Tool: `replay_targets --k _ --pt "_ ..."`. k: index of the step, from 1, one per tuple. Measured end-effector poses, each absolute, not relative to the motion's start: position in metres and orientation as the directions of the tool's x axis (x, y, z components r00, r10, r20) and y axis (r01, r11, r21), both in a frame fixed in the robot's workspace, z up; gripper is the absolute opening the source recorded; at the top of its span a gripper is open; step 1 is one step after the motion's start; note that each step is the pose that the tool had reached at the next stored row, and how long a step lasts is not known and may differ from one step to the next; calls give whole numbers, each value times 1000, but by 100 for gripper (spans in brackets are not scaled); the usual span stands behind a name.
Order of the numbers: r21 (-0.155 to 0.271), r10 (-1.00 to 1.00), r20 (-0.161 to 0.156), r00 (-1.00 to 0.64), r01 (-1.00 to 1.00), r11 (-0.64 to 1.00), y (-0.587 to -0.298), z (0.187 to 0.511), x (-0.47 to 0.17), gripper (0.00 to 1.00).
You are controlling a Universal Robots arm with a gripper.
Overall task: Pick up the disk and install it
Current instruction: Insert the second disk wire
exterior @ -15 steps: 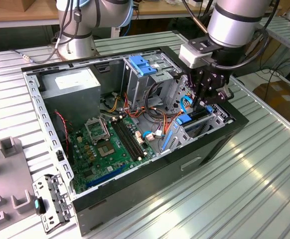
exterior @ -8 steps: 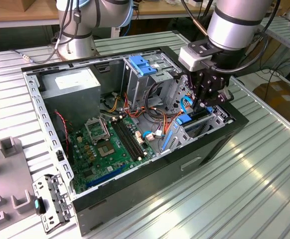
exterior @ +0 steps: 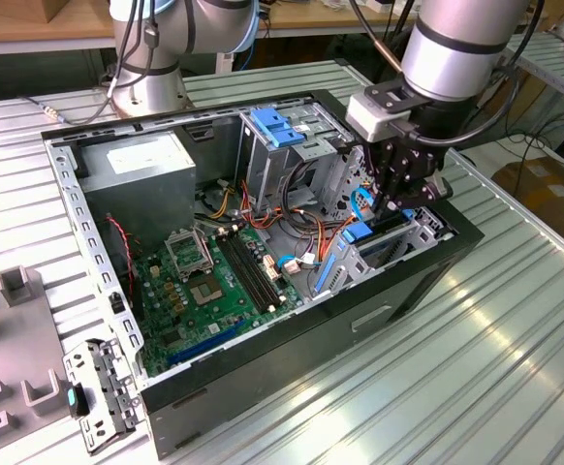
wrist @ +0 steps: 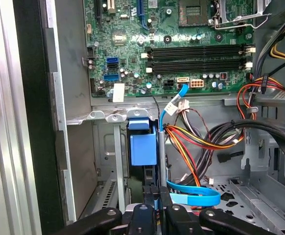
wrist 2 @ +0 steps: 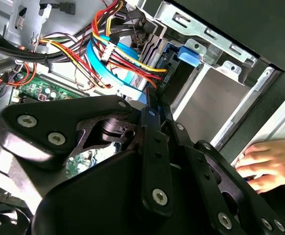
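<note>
The disk [exterior: 364,235], a dark slab with bright blue side rails, stands on edge in the metal drive cage [exterior: 413,237] at the front corner of the open computer case, on the exterior view's right. In the first wrist view the disk [wrist: 142,147] sits in the bay slot, its blue rail showing. My gripper [exterior: 396,205] reaches straight down into the cage. Its black fingers [wrist: 145,208] are pinched on the disk's upper edge. In the second wrist view the gripper [wrist 2: 154,105] is closed down to a narrow slit, and a blue end tab [wrist 2: 189,53] shows by the cage wall.
Bundles of red, yellow and orange wires [wrist: 196,142] and a flat blue cable [wrist: 196,198] crowd the space beside the bay. The motherboard [exterior: 214,281] and power supply [exterior: 141,174] fill the rest of the case. A person's hand [wrist 2: 267,161] is beside the case.
</note>
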State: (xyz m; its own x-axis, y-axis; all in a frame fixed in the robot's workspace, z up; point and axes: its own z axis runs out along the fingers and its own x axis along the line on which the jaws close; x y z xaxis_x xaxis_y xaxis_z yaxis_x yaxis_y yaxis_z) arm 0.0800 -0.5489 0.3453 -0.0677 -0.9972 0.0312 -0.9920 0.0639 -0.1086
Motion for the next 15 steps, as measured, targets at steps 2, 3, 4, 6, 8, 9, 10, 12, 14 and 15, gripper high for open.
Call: replay_targets --k 2,3,4,6,8,9,10,12,14,15 --pt "-109 -997 31 -65 -992 61 -549 345 80 16" --pt "-109 -998 31 -63 -992 59 -549 345 80 16" --pt "-109 -998 31 -61 -992 57 -549 345 80 16" --pt "-109 -998 31 -60 -992 56 -549 345 80 16" --pt "-110 -998 31 -60 -992 56 -549 345 80 16" --pt "-110 -998 31 -60 -992 56 -549 345 80 16" --pt "-110 -998 31 -60 -992 56 -549 345 80 16" --pt "-111 -998 31 -59 -992 56 -549 345 80 16" --pt "-111 -998 31 -59 -992 55 -549 346 80 16" --pt "-111 -998 31 -59 -992 55 -549 346 80 16"
